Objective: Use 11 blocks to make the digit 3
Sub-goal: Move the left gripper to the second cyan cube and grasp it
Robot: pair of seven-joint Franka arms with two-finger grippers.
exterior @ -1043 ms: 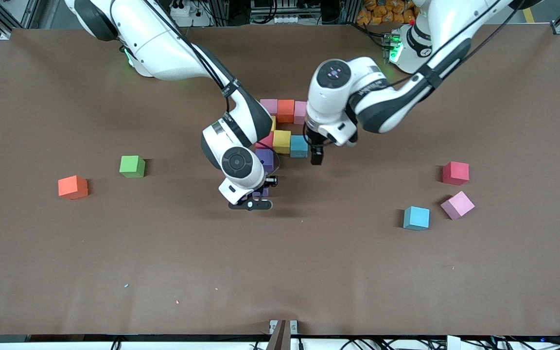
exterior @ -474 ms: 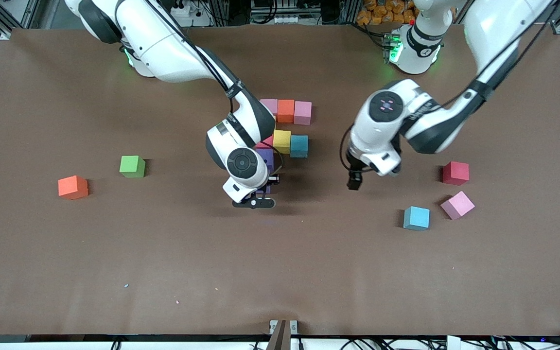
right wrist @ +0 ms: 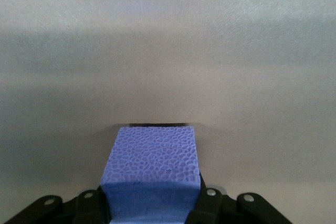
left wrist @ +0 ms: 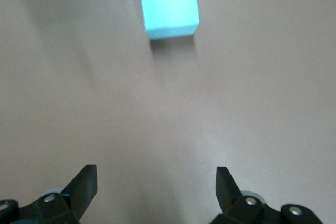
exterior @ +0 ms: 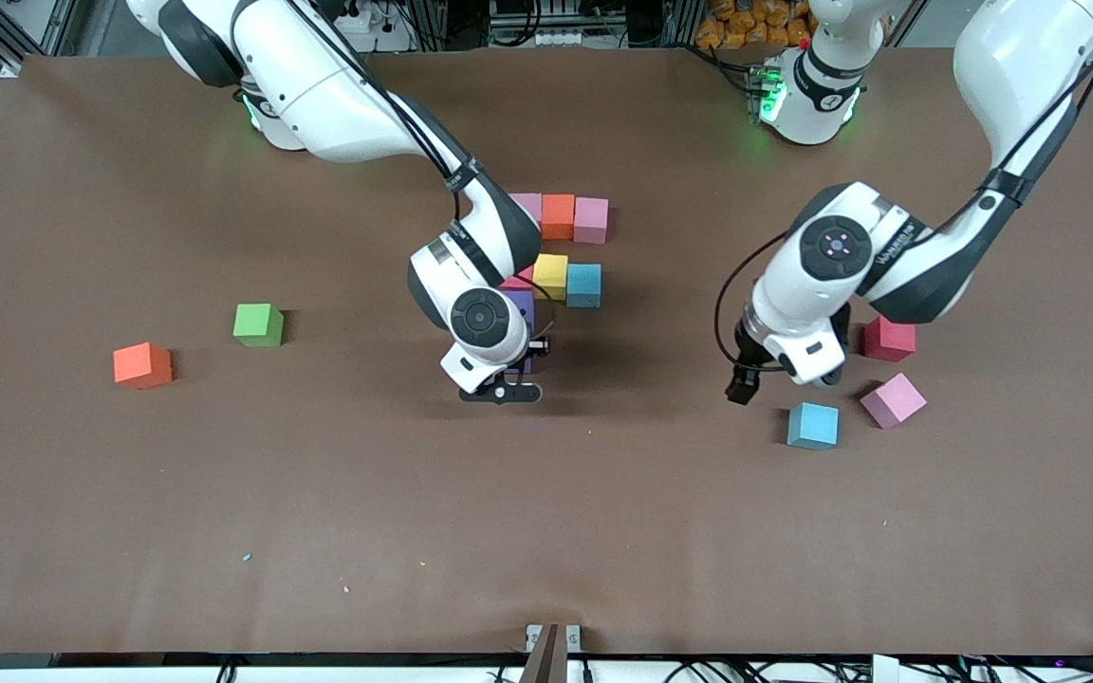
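My right gripper (exterior: 511,378) is shut on a purple block (right wrist: 152,169) and holds it low over the table, next to the group's own purple block (exterior: 520,305). That group also has a pink (exterior: 526,204), an orange (exterior: 558,215) and a second pink block (exterior: 591,219) in a row. A yellow (exterior: 550,275), a cyan (exterior: 583,285) and a partly hidden red block (exterior: 517,280) lie nearer the camera. My left gripper (exterior: 741,387) hangs open and empty beside a loose cyan block (exterior: 812,425), which lies ahead of it (left wrist: 168,4) in the left wrist view.
A red block (exterior: 889,338) and a tilted pink block (exterior: 893,399) lie toward the left arm's end of the table. An orange block (exterior: 142,365) and a green cube (exterior: 258,324) lie toward the right arm's end. Bare brown table (exterior: 546,531) stretches toward the camera.
My left arm has swung away from the group of blocks toward its own end of the table and now hangs by the loose cyan block. The right gripper has barely shifted.
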